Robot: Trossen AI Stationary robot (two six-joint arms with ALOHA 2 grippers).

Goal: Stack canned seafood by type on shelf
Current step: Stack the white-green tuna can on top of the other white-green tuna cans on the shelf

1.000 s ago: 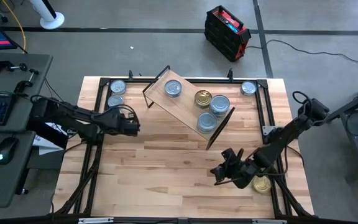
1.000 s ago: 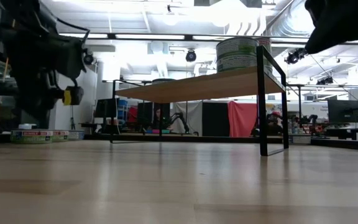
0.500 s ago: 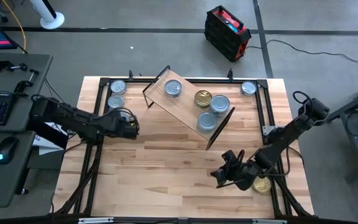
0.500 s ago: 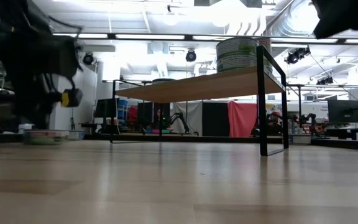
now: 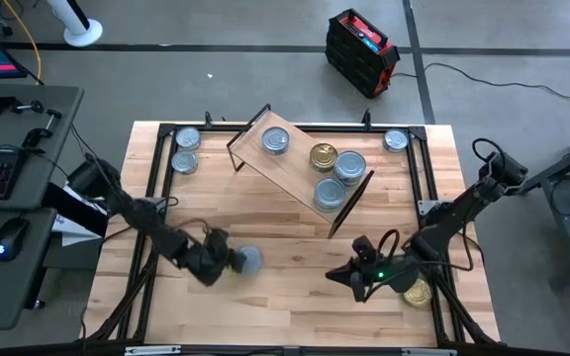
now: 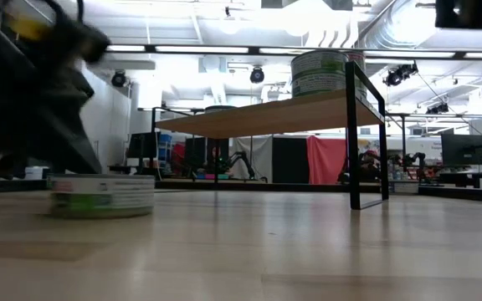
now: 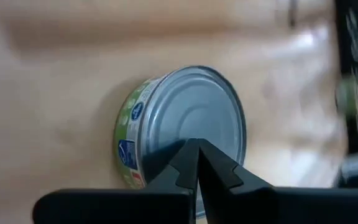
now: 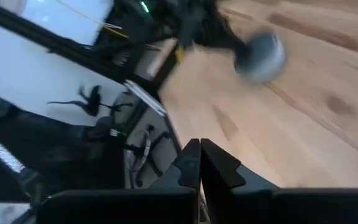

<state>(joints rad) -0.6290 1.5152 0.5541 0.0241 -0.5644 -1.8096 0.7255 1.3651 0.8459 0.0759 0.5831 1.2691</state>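
Note:
My left gripper is low over the near-middle of the table, fingers shut. A silver-blue-topped can stands upright on its base just to its right. My right gripper hovers shut near the table's near right, above the wood. A gold-topped can sits beside the right arm. The shelf stands slantwise at the far middle on black legs. It carries silver-blue cans and one gold can. My left gripper's shut fingertips stand at the rim of the silver-blue can's top, coming from the table's left side. I cannot tell whether they touch it. The can stands flat on the table.
Two silver-blue cans sit at the far left corner and one at the far right corner. A black frame runs along the table's sides. Bare wood lies between the two grippers.
My left arm has swung fast from the table's left-middle toward the near edge and the middle, with blur. A silver-blue can now stands beside its fingers, much nearer the low camera than any can before. My right gripper has shifted slightly and turned toward the left arm.

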